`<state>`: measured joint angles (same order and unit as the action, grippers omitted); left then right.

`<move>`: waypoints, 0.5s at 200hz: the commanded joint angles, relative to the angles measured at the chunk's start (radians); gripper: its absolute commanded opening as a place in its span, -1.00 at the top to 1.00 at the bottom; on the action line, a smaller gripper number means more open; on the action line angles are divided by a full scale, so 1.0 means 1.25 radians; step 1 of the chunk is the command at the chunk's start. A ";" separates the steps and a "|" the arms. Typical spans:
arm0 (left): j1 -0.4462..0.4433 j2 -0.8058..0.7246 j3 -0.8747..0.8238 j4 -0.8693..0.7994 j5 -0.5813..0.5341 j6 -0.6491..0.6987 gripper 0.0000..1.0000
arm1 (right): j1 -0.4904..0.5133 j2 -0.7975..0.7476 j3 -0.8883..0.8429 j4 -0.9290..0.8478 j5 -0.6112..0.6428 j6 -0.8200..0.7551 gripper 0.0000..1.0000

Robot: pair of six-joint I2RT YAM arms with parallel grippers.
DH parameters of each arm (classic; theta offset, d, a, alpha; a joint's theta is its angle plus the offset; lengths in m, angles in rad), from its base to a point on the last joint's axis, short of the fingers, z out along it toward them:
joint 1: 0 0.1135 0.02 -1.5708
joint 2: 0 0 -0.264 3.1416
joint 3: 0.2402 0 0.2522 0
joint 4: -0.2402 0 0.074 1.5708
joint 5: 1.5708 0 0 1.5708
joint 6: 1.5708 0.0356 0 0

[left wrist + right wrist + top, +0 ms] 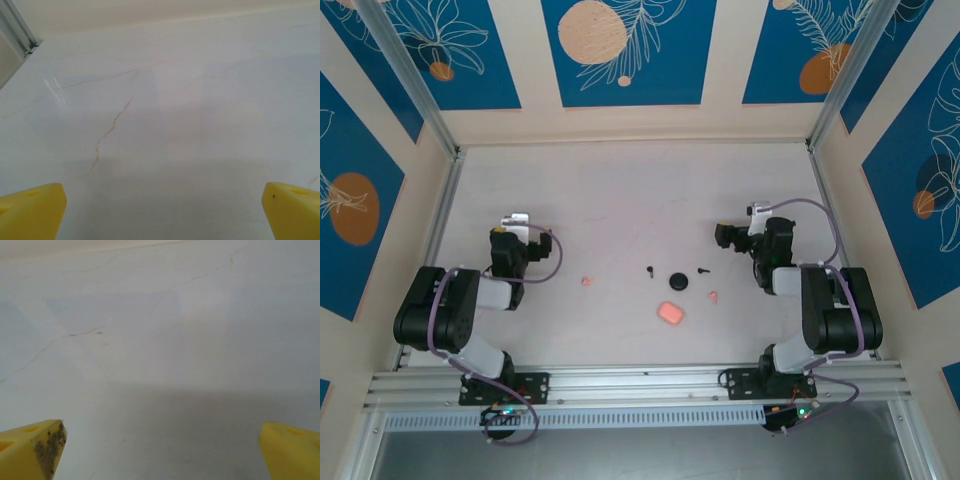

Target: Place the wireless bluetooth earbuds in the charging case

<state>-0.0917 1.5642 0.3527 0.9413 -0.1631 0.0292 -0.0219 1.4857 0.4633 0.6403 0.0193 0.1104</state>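
The salmon-pink charging case (671,312) lies flat on the white table, near the front middle. Two small pink pieces that look like the earbuds rest on the table apart from it, one (586,282) to its left and one (713,296) just to its right. My left gripper (515,222) sits far left of them with its arm folded back. In the left wrist view that gripper (162,212) is open over bare table. On the right side, my right gripper (752,222) is also drawn back, and the right wrist view has it (162,452) open with nothing between the yellow fingertips.
A flat black round disc (679,281) lies behind the case, with a tiny black piece on either side of it, one on the left (650,271) and one on the right (703,270). Metal rails (630,385) run along the table's near edge, and walls close in the sides.
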 commanded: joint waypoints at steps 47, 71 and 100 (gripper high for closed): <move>0.007 -0.014 0.014 -0.007 0.024 0.007 -1.00 | 0.006 -0.108 0.439 -0.951 -0.016 0.158 -0.99; -0.003 -0.094 0.051 -0.142 0.028 0.024 -0.90 | 0.049 -0.132 0.515 -1.162 -0.039 0.190 -0.91; -0.044 -0.200 0.211 -0.505 0.039 0.018 -0.67 | 0.152 -0.178 0.539 -1.334 -0.027 0.320 -0.80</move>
<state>-0.1036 1.4227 0.4511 0.6605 -0.1383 0.0498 0.0784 1.3144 1.1091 -0.6544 0.0135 0.3538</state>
